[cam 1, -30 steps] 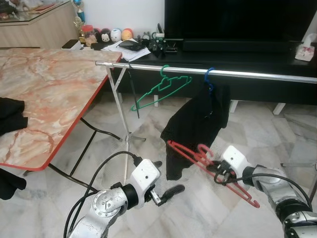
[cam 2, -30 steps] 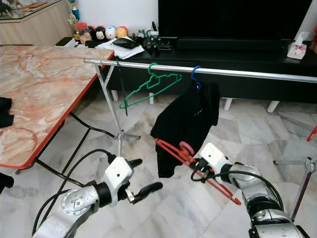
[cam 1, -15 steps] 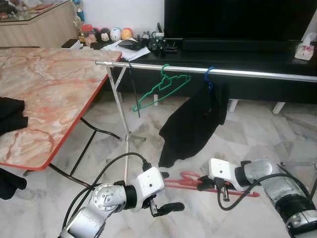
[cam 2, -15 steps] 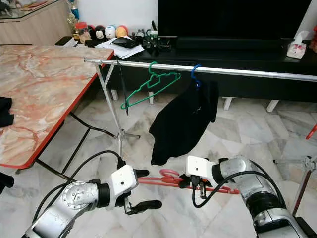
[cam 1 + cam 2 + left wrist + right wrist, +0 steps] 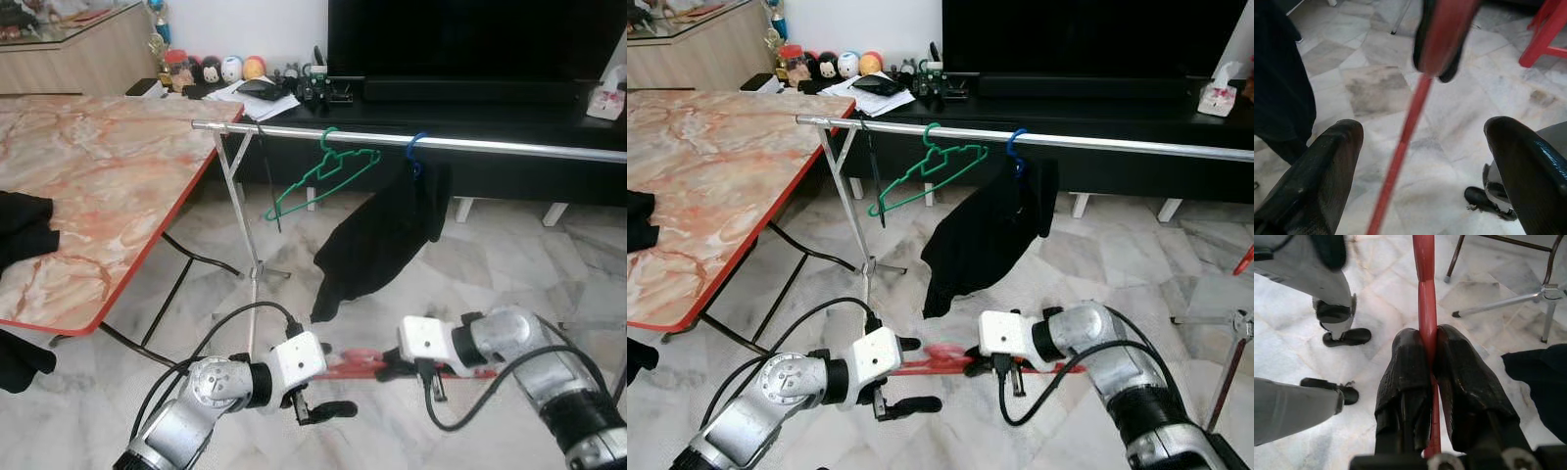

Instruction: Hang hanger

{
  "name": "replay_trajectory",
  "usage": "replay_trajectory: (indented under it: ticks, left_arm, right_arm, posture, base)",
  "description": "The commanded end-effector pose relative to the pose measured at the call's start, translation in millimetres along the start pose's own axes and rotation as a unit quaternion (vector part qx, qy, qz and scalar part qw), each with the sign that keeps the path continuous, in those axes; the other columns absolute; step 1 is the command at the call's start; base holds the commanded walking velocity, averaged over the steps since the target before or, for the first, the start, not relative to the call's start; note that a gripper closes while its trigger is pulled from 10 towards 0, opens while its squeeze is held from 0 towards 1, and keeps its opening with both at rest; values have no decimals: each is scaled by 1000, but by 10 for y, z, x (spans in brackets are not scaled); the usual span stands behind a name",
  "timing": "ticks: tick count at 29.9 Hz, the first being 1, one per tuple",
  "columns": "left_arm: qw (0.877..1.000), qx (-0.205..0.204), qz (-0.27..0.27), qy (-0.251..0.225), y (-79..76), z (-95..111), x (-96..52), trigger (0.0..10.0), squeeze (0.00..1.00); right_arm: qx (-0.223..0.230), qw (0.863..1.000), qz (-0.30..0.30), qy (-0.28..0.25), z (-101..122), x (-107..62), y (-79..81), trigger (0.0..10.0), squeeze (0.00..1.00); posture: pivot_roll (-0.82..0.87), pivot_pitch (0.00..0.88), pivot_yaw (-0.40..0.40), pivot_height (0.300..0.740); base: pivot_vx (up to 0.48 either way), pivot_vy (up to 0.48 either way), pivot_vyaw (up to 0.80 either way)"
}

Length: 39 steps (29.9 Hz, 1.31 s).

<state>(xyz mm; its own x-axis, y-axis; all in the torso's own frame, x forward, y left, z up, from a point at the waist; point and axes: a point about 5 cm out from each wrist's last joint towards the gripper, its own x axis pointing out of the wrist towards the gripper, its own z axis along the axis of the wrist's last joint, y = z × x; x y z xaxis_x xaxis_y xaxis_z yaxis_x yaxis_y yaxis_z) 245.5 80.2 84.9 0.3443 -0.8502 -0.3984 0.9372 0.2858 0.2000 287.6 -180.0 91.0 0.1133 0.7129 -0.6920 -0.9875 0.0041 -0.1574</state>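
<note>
A red hanger lies nearly level, low over the marble floor between my two arms. My right gripper is shut on its thin bar, and the bar runs on past the fingertips toward my left arm. My left gripper is open, with the red bar passing through the gap between its two fingers, touching neither. Beyond them a silver rail carries a green hanger and a black garment on a blue hanger.
A marble-topped folding table with a black cloth stands on the left. The rail's rack leg drops beside it. A black TV console runs behind the rail. A red stool leg stands on the floor nearby.
The right gripper has brought the red hanger down from a tilt to level and carried it left. Its bar now runs between the left gripper's open fingers.
</note>
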Motion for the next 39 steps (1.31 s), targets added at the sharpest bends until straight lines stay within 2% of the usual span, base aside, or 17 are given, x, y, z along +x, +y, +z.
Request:
replay_trajectory:
  ticks: [1,12,18,24,25,26,27,28,29,39]
  left_arm:
    - [1000,10,11,6,68,-10,-22,10000,0]
    - [1000,-3,19,11,95,-87,18,10000,0]
    - [1000,-11,12,9,53,-127,97,10000,0]
    - [1000,-18,17,11,79,-161,98,9882,0]
    - [1000,-20,19,10,91,-166,92,4314,0]
    - [1000,-21,20,10,94,-165,90,3765,0]
    - [1000,-21,20,9,96,-164,89,2549,0]
    - [1000,-21,20,9,97,-166,89,2549,0]
    - [1000,-21,19,8,98,-168,86,0,0]
    - [1000,-24,13,0,109,-163,74,0,0]
  right_arm:
    - [-14,1000,4,-8,78,-53,-8,10000,0]
    - [-19,999,23,-19,173,-51,40,10000,0]
    - [-19,998,40,-39,260,-39,92,10000,0]
    - [-17,998,37,-37,255,-41,93,10000,0]
    - [-16,998,38,-38,261,-40,98,10000,0]
    - [-16,998,39,-39,263,-40,99,10000,0]
    - [-15,998,40,-39,264,-39,100,10000,0]
    - [-15,998,40,-39,266,-39,104,10000,0]
    - [-14,998,41,-38,269,-36,107,10000,0]
    - [-11,998,43,-42,278,-26,124,10000,0]
  posture:
    - [-123,0,48,740]
    - [-123,0,46,740]
    - [-126,0,47,740]
    - [-130,0,49,740]
    - [-130,0,49,740]
    - [-130,0,49,740]
    - [-130,0,49,740]
    - [-127,0,49,740]
    - [-127,0,49,740]
    - [-128,0,51,740]
  base:
    - [0,0,0]
    - [0,0,0]
    - [0,0,0]
    - [0,0,0]
    - [0,0,0]
    - [0,0,0]
    - [0,0,0]
    - [0,0,0]
    - [0,0,0]
    - [0,0,0]
